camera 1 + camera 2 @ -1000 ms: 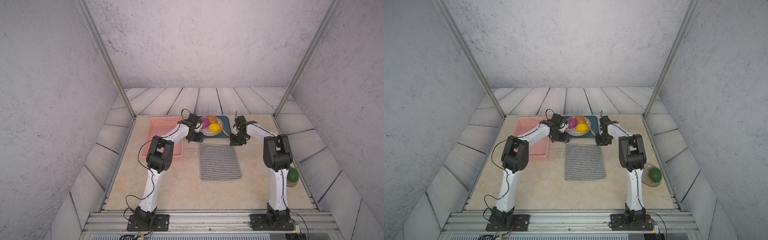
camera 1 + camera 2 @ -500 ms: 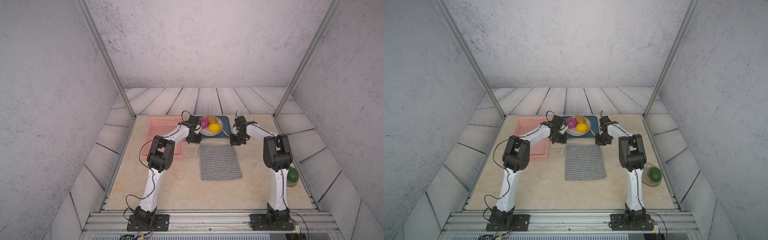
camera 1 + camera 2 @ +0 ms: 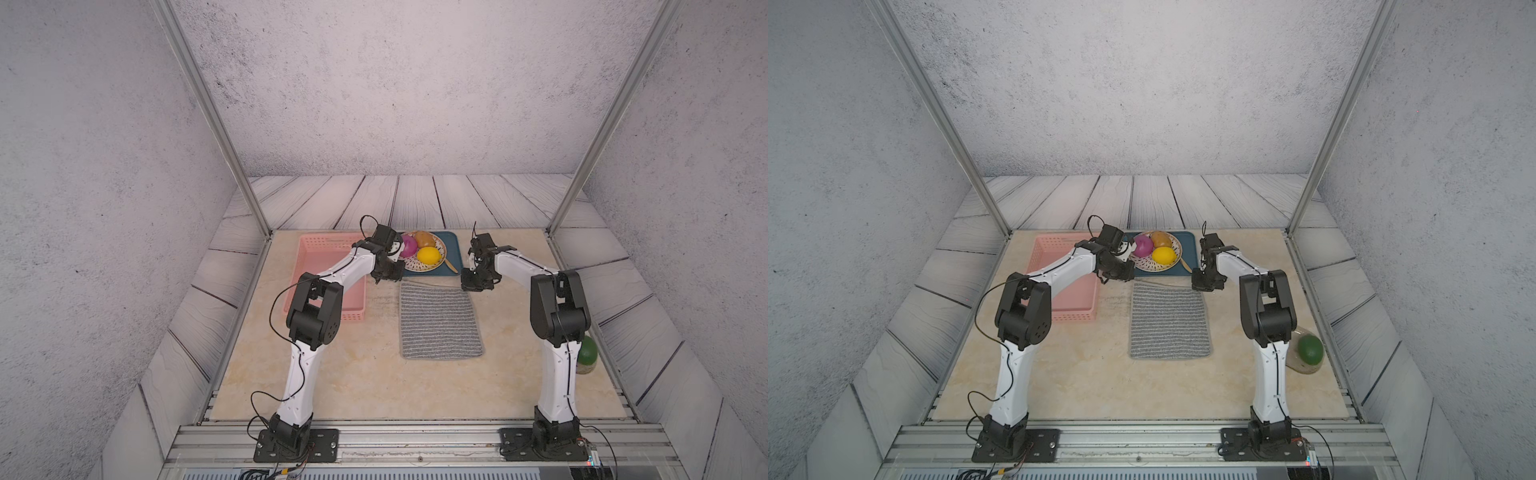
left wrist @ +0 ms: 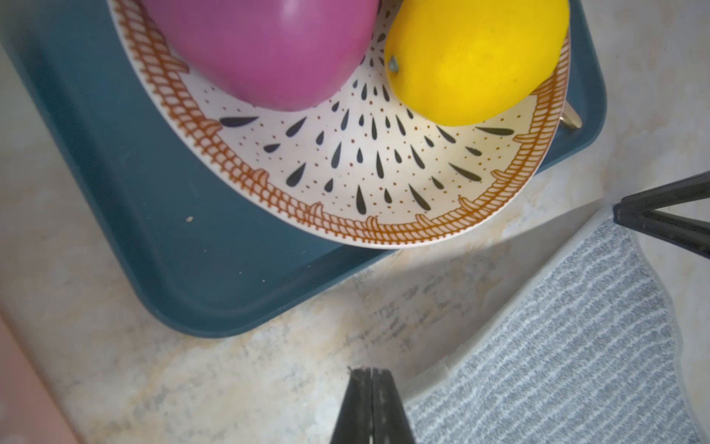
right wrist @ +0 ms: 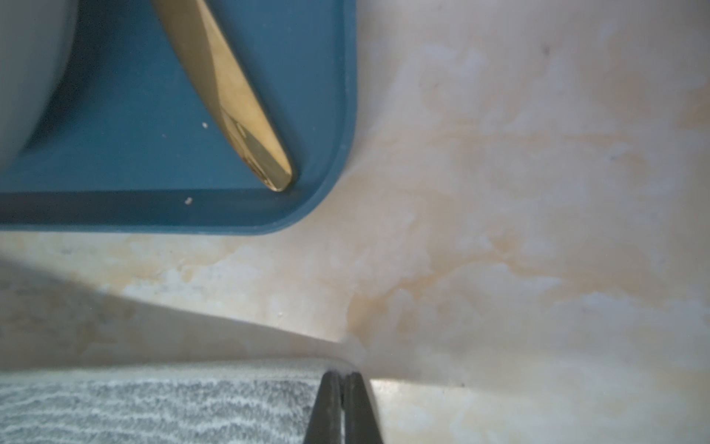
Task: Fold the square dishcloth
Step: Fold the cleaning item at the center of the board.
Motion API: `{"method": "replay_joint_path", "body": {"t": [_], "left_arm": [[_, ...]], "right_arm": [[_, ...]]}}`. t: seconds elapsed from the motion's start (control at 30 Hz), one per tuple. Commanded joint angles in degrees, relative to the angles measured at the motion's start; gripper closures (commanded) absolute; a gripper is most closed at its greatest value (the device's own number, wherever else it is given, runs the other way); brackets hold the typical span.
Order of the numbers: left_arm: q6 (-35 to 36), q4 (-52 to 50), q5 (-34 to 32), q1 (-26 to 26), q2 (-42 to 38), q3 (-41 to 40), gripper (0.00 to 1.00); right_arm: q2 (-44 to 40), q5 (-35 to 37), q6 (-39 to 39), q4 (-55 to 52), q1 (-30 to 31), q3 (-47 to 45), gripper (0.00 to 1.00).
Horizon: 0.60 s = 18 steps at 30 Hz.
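**A:** Where was the square dishcloth [image 3: 439, 322]?

**B:** Mid table [image 3: 365, 382], spread out w/ stripes running side to side. The near edge lay flat. The far edge was raised a bit, just in front of the blue tray [image 3: 452, 245].

**A:** Left gripper [image 4: 371, 373]?

**B:** Jaws pressed together, clamped on the cloth's far-L corner per its wrist cam.

**A:** And the right gripper [image 5: 343, 376]?

**B:** Same. Fingers were together, pinching the far-R corner, and the cloth's edge ran straight up into them.

**A:** Anything else around?

**B:** Pink basket [image 3: 320, 249] sat near the cloth on its L side, apart from it, and the L forearm crossed over it in both top views. The plate [image 4: 345, 226] was on the tray w/ a lemon [image 4: 476, 57] and a purple fruit [image 4: 265, 46] on it. A gold utensil handle [image 5: 234, 103] lay in the tray beside the plate. A green round item [image 3: 1310, 348] sat by the R arm, well apart from the cloth.
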Motion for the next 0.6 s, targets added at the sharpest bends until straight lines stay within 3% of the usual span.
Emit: {"method": "replay_joint_path", "body": {"t": [0.0,0.3,0.57], "left_arm": [[-0.7,1.44,1.52,0.29,-3.12,-2.0,1.0],[-0.94,4.98,1.09,0.33,-6.27,-3.58,1.0],[-1.37,5.14,0.73,0.6,-4.94,-0.76,1.0]], "right_arm": [[-3.53,1.03,0.01,1.34,-0.2,-1.42,1.0],[-8.31,2.16,0.88,6.28,-0.18,-4.51,1.0],[-8.13,3.5,1.11,6.09,-0.25,-1.89,1.0]]}}
